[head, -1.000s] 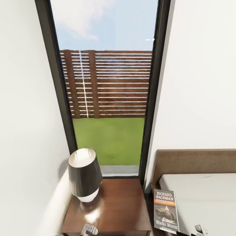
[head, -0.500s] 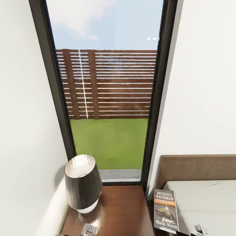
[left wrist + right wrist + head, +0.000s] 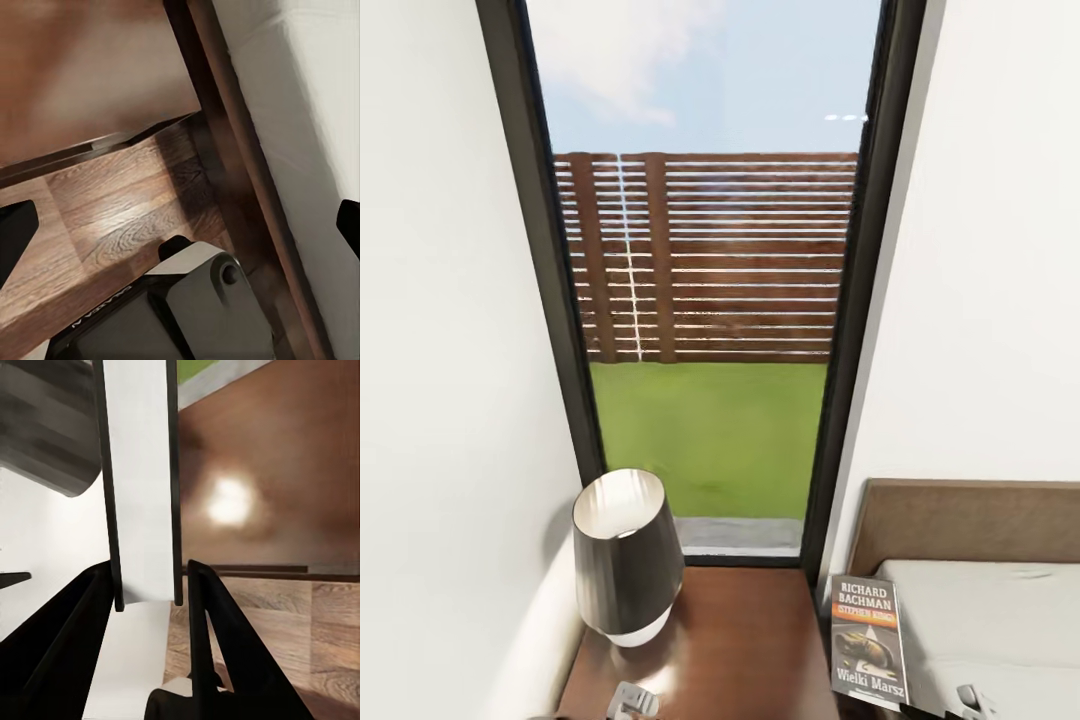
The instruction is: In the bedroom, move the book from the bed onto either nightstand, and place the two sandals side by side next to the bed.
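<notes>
The book (image 3: 870,640), its dark cover reading "RICHARD BACHMAN", stands upright in the air over the gap between the nightstand (image 3: 745,640) and the bed (image 3: 990,610). In the right wrist view my right gripper (image 3: 148,589) is shut on the book (image 3: 139,480), seen edge-on with white pages, one black finger on each side. Beyond it lies the nightstand's glossy top (image 3: 255,487). My left gripper (image 3: 180,225) is open and holds nothing. It hangs low over the wood floor (image 3: 120,217) beside the bed's dark frame (image 3: 225,150). The sandals are out of view.
A dark-shaded lamp (image 3: 625,560) stands on the nightstand's left half, close to the white wall. Behind the nightstand a tall dark-framed window (image 3: 705,300) looks onto grass and a slatted fence. The brown headboard (image 3: 960,515) rises at the right.
The whole head view has shifted, so the camera has moved: window and lamp sit further right and the nightstand lower in the picture. The book remains held in the same spot of the picture.
</notes>
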Controlling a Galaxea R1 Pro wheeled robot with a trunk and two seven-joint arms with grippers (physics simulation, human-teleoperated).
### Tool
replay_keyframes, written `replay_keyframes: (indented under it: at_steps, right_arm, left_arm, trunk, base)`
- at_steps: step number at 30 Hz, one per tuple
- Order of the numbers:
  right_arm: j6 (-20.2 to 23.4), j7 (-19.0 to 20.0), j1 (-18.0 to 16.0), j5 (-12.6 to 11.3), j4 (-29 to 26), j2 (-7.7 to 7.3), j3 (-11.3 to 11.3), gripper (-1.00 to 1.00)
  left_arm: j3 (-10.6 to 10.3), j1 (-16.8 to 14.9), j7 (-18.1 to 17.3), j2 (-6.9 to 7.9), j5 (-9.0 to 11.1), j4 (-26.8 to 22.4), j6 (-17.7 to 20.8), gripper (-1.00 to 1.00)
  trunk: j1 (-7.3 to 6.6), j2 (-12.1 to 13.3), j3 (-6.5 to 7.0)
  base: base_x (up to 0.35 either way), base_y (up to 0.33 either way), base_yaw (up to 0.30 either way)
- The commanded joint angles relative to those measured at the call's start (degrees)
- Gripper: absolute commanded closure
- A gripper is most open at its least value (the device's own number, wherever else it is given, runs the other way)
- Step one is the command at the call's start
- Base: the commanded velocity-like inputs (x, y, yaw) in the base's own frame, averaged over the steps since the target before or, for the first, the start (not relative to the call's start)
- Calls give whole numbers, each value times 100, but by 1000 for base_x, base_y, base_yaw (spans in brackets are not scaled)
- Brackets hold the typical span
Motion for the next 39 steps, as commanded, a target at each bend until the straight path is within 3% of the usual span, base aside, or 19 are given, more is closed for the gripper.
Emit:
replay_keyframes:
  at_steps: [1, 9, 28, 39]
  right_arm:
    - [60, 13, -3, -53, -1, -8, 9, 100]
    - [61, 14, -3, -53, 1, -17, 3, 100]
    - [58, -4, -3, -53, 8, -23, -8, 100]
    - [50, -7, -3, -53, 8, -17, 0, 100]
  left_arm:
    - [-51, -6, -16, 0, 51, 3, -3, -100]
    - [-53, -6, -16, 0, 48, 3, -3, -100]
    - [-55, -6, -16, 0, 48, 3, -3, -100]
    - [-52, -6, -16, 0, 51, 3, -3, -100]
  trunk:
    - [3, -12, -12]
    - [3, -12, -12]
    - [3, -12, -12]
    - [3, -12, -12]
  base:
    - [0, 0, 284]
    - [42, 0, 219]
    - [210, 0, 4]
    - [17, 0, -42]
